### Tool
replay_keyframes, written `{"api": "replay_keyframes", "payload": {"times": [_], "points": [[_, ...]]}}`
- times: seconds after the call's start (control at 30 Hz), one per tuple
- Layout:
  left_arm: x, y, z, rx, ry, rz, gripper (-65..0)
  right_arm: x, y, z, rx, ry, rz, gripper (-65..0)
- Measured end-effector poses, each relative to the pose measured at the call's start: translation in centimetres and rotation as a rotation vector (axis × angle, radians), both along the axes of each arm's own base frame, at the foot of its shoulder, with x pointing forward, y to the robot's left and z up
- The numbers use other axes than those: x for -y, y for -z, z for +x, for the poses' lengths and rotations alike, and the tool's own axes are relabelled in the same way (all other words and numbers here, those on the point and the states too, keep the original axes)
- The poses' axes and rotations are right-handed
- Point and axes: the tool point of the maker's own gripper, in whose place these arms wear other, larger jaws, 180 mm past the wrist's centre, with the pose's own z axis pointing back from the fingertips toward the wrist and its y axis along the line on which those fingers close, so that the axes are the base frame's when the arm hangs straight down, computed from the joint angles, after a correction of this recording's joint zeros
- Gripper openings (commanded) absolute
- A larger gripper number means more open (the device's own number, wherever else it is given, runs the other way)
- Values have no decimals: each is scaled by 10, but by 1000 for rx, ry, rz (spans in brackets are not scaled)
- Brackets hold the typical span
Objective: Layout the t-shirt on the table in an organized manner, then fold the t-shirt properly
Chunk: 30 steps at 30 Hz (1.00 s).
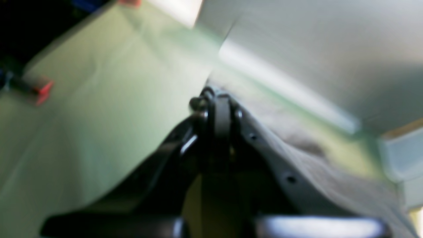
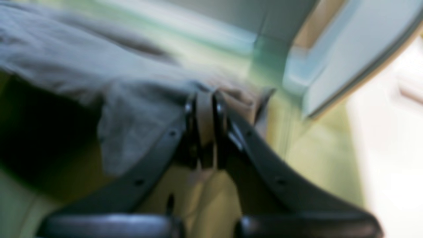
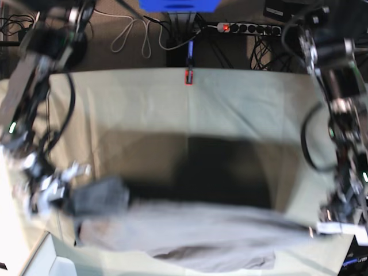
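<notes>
A wide surface (image 3: 230,103) draped in pale grey-green cloth filled the base view, with one red clamp (image 3: 188,76) at its far edge and a power strip (image 3: 253,27) among cables on the floor beyond. One dark grey cotton t-shirt (image 3: 195,233) hung stretched along the near edge, blurred. Two pincers showed: the left pincer (image 1: 218,99) and right pincer (image 2: 205,99) each seemed clamped on its fabric.

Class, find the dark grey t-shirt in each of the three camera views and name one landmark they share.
Left wrist: the t-shirt runs along the lower right, from the shut left claw.
Right wrist: it fills the upper left, reaching the shut right claw.
Base: it stretches blurred across the bottom centre, between both arms.
Shared landmark: the pale green table cloth.
</notes>
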Motion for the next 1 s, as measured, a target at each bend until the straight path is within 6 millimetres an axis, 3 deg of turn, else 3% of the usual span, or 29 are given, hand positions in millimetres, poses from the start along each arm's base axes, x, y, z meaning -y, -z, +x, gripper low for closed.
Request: {"api": "replay_keyframes", "payload": {"times": [0.07, 0.23, 0.4, 0.47, 0.63, 0.87, 1.0], "points": [[7, 35, -20, -76, 16, -10, -650, -9, 25, -25, -33, -21, 36, -650], [21, 90, -60, -193, 19, -58, -650, -16, 65, -77, -91, -24, 97, -650], [-1, 122, -100, -269, -71, -91, -650, 20, 78, -114, -104, 76, 102, -650], [-2, 125, -111, -274, -90, -94, -650, 30, 80, -127, -103, 111, 121, -650], [23, 117, -122, -243, -53, -118, -650, 43, 87, -159, -130, 159, 164, -650], [17, 101, -145, -223, -50, -49, -650, 38, 93, -169, -148, 175, 194, -650], [5, 108, -165, -259, -74, -41, -650, 59, 91, -178, -140, 251, 184, -650]]}}
